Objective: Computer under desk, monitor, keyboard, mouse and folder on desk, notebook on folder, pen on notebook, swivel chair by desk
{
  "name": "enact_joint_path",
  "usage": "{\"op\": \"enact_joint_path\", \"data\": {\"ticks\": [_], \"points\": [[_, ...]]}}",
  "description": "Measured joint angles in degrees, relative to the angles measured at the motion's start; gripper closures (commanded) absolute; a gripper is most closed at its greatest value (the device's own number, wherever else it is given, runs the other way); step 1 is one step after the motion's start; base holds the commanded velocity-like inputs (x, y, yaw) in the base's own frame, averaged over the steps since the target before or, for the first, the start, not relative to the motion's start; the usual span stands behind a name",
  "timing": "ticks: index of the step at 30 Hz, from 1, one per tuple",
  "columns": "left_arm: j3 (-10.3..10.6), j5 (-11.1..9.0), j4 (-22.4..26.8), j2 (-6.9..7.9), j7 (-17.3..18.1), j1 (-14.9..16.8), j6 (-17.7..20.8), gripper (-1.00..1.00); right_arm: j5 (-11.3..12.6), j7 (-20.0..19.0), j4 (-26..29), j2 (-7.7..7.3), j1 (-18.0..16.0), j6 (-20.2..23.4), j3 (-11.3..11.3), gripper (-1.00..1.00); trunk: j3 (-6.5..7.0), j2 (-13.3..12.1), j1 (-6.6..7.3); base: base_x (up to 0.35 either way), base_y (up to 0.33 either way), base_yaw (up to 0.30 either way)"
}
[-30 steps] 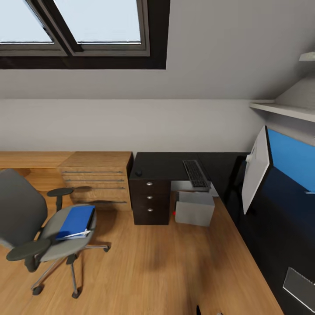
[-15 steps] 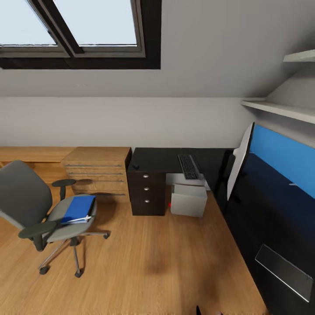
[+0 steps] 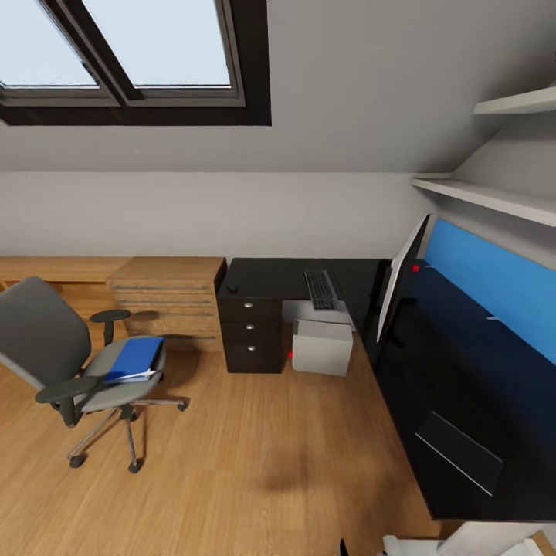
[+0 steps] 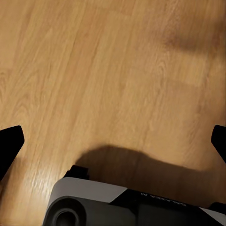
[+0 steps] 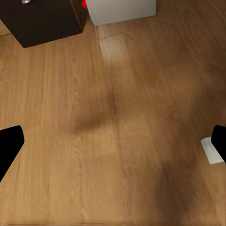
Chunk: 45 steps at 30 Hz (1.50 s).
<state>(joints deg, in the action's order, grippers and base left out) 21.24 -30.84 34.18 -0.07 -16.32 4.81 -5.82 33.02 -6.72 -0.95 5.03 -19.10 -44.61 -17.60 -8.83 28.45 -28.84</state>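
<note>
chair [image 3: 54, 351] at 8 o'clock, folder [image 3: 133, 359] on seat | keyboard [image 3: 320, 289], monitor [image 3: 398, 278] on table [image 3: 270, 276] | computer [image 3: 323, 347] beneath | left gripper [image 4: 113, 141] spread | right gripper [image 5: 113, 143] spread, over floor [image 5: 122, 141]

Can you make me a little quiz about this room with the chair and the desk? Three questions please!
1. True or false: the blue folder lies on the seat of the swivel chair.
2. What lies on the desk above the computer? A) the keyboard B) a lamp C) a cup
3. Fill in: the computer stands on the floor beside the dark unit with three ____.

Key: 1. True. 2. A. 3. drawers.
</note>
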Motion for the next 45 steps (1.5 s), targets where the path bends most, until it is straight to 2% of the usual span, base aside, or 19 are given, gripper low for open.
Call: {"op": "enact_joint_path", "data": {"ticks": [4,7,10,13,16,18,20,21,26,28,29,30,34,39,40,45], "points": [[-0.1,0.1,0.0,-0.06,0.0,0.0,-0.1,-1.00,-1.3,0.2,0.8,1.02,0.0,-1.9,-0.7,-1.00,0.72,-1.6,0.88,-0.007,-0.008,0.000],[-0.1,0.0,-0.1,-0.07,0.0,0.0,-0.1,-1.00,-3.7,0.7,3.8,1.93,-0.1,-3.2,-1.8,-1.00,1.27,-2.8,1.55,-0.002,-0.002,0.000],[-0.1,0.0,-0.1,-0.08,0.0,0.0,-0.1,-1.00,-4.6,1.7,7.2,2.19,-0.2,-2.4,-1.8,-1.00,1.81,-4.0,2.21,-0.001,-0.001,0.000],[-0.2,0.0,-0.1,-0.08,0.0,0.0,-0.1,-1.00,-5.0,3.8,12.1,2.17,-0.2,0.5,-1.7,-1.00,2.35,-5.2,2.87,0.000,0.000,0.000],[-0.2,0.0,-0.2,-0.08,0.0,0.0,-0.1,-1.00,-5.4,7.6,22.0,1.42,-0.2,8.8,-1.5,-1.00,2.54,-5.7,3.09,0.000,0.000,0.000],[-0.2,0.0,-0.2,-0.08,0.0,0.0,-0.1,-1.00,-5.4,9.5,28.1,0.38,-0.2,14.5,-1.5,-1.00,2.54,-5.7,3.09,0.000,0.000,0.000],[-0.2,0.0,-0.2,-0.06,0.0,0.0,-0.1,-1.00,-5.3,11.1,34.2,-1.07,-0.2,21.0,-1.5,-1.00,2.54,-5.7,3.09,0.000,0.000,0.000],[-0.1,0.0,-0.2,-0.03,0.1,0.0,-0.1,-1.00,-5.5,12.4,40.0,-2.64,-0.3,27.7,-1.5,-1.00,2.55,-5.7,3.09,0.000,0.000,0.000],[-0.1,0.0,-0.6,0.04,0.2,0.0,-0.1,-1.00,-5.2,13.9,53.6,-6.19,-0.3,45.1,-1.1,-1.00,2.54,-5.7,3.10,0.000,0.000,0.000],[-0.1,0.0,-0.8,0.06,0.3,0.0,-0.1,-1.00,-5.2,14.2,58.6,-7.38,-0.3,51.5,-0.2,-1.00,2.55,-5.7,3.10,0.000,0.000,0.000],[0.0,0.0,-0.9,0.08,0.3,0.0,-0.1,-1.00,-5.3,14.3,63.2,-8.39,-0.3,57.3,1.3,-1.00,2.55,-5.7,3.10,0.000,0.000,0.000],[0.0,0.0,-1.0,0.10,0.4,0.0,-0.2,-1.00,-5.3,14.4,65.4,-8.83,-0.3,60.1,2.4,-1.00,2.55,-5.7,3.10,0.000,0.000,0.000],[0.0,0.0,-1.1,0.17,0.4,0.0,-0.2,-1.00,-5.5,14.7,70.9,-9.93,-0.4,69.4,7.6,-1.00,2.54,-5.7,3.10,0.000,0.000,0.000],[0.0,0.0,-1.3,0.24,0.4,0.0,-0.2,-1.00,-5.9,16.0,73.5,-10.94,-0.5,78.8,14.8,-1.00,2.54,-5.7,3.10,0.000,-0.095,0.000],[0.0,-0.1,-1.3,0.26,0.4,0.0,-0.3,-1.00,-6.7,17.0,74.3,-12.41,-0.6,81.7,16.9,-1.00,2.54,-5.6,3.11,0.000,-0.253,0.000],[0.1,0.0,-2.2,0.17,0.4,0.0,-0.3,-1.00,-6.9,17.3,74.8,-14.58,-0.6,82.8,18.5,-1.00,2.54,-5.7,3.09,0.000,-0.288,0.000]]}}
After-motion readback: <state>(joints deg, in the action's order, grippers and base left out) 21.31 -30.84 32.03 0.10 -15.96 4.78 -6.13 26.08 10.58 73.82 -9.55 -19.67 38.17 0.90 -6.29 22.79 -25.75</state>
